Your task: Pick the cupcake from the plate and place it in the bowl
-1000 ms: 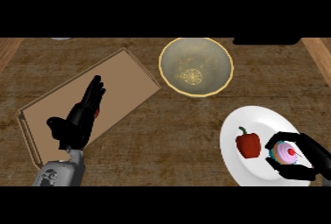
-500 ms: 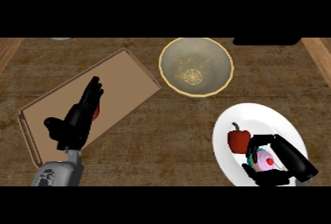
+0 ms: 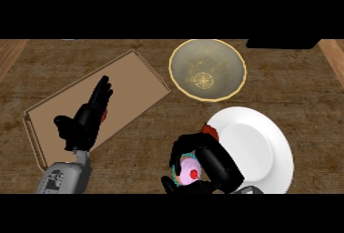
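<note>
Bowl (image 3: 207, 69), one, upper centre: yellowish, gold-rimmed, nothing in it. Plate (image 3: 259, 150), one, lower right: white, with a red pepper (image 3: 210, 131) partly showing at its left edge. Cupcake (image 3: 189, 172), one, bottom centre, left of the plate rim: pink frosting, red dot on top, teal wrapper; off the plate, gripped in the right hand (image 3: 214, 166), whose fingers curl round it. Board (image 3: 134, 82), one, left: brown, flat. Left hand (image 3: 86, 119), over the board: fingers straight, close together, holding nothing.

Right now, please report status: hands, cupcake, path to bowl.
Right hand shut on cupcake, off the plate. Left hand open, resting over cutting board. Bowl ahead. Red pepper at plate's edge.
</note>
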Controlling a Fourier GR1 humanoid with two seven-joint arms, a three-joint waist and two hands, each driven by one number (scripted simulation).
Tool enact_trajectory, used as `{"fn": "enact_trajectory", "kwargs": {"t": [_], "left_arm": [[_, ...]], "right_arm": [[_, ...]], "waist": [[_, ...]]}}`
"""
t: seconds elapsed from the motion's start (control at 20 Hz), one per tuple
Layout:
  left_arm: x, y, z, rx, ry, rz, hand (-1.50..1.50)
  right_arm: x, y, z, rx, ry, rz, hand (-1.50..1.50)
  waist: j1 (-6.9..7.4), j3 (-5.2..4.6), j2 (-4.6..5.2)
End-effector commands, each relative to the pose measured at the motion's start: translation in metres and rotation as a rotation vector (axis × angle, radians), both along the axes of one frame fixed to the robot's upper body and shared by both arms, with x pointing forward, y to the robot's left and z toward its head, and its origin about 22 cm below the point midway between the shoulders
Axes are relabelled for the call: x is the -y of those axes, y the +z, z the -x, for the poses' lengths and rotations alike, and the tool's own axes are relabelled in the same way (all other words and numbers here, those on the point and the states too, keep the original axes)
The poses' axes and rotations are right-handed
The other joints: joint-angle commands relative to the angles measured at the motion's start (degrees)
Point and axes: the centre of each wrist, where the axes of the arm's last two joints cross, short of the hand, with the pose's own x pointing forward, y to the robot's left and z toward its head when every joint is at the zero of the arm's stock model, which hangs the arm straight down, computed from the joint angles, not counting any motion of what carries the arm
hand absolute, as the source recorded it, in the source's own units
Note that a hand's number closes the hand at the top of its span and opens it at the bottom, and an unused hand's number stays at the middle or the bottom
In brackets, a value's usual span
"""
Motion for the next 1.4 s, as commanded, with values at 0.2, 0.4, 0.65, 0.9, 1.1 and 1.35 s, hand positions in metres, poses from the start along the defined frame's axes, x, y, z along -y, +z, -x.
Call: {"fn": "enact_trajectory", "kwargs": {"t": [0.2,0.4,0.65,0.9,1.1,1.35], "left_arm": [[0.000,-0.006,0.015,0.011,0.012,-0.009,0.00],[0.004,-0.011,0.008,0.000,0.012,0.004,0.00],[0.005,0.005,0.014,0.000,0.005,0.002,0.00],[-0.006,-0.006,0.015,0.000,0.001,-0.005,0.00],[-0.002,-0.010,0.010,0.006,0.014,-0.013,0.00],[-0.010,-0.001,0.016,0.004,0.003,-0.014,0.00]], "right_arm": [[-0.061,0.091,0.045,0.245,-0.103,-0.068,1.50],[-0.076,0.134,0.037,0.301,-0.202,-0.013,1.50],[-0.093,0.187,0.022,0.294,-0.292,0.066,1.50],[-0.091,0.228,-0.003,0.273,-0.335,0.048,1.50],[-0.116,0.216,-0.036,0.275,-0.406,0.094,1.50],[-0.091,0.239,-0.090,0.269,-0.509,0.243,1.50]], "waist": [[-0.81,-0.05,-0.33],[-0.78,-0.07,-0.17],[-0.25,-0.02,-0.20],[-0.85,0.01,0.09],[-0.64,0.01,0.20],[-0.45,0.02,0.25]]}}
